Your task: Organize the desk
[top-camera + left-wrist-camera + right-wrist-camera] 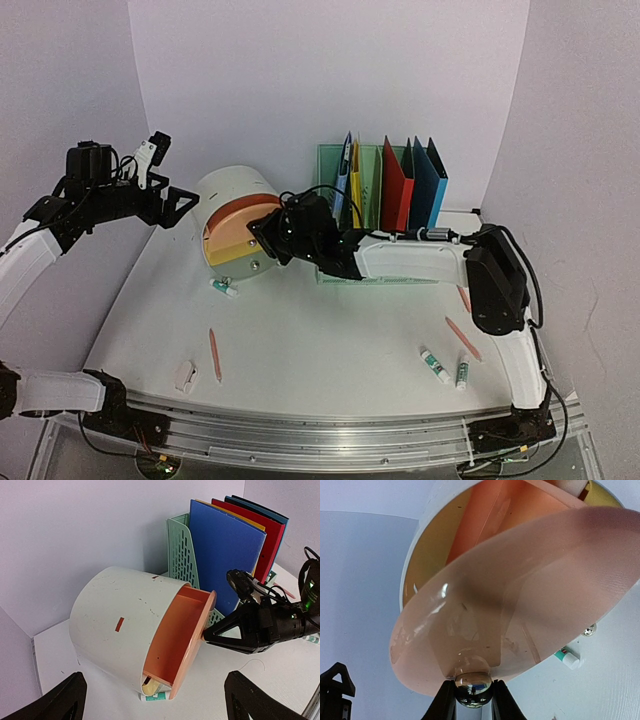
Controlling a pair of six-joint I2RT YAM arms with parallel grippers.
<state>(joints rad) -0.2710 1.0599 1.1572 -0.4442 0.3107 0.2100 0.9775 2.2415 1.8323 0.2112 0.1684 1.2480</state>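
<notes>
- The silver rail (300,430) runs along the front edge of the table (330,330). The table's long axis lies left to right, parallel to that rail.
- The table is flat, plain white and matte. Pale lilac walls close it in on the left, rear and right, and both arm bases sit at its front edge.
- The right gripper (207,636) is clamped on a small shiny knob (473,685) on a peach drawer (182,635).
- The drawer sits ajar in a white round organiser (115,625). The organiser lies on its side towards the rear edge, left of the middle.
- The left gripper (178,205) hovers over the rear left corner with its fingers spread wide, holding nothing and clear of the organiser.
- A mint file rack (335,165) stands at the rear edge, right of the middle, with blue, yellow and red folders upright in it.
- A pink pen (214,353) and a small white block (186,374) lie near the front left corner.
- Two green-and-white tubes (434,364) lie near the front right corner.
</notes>
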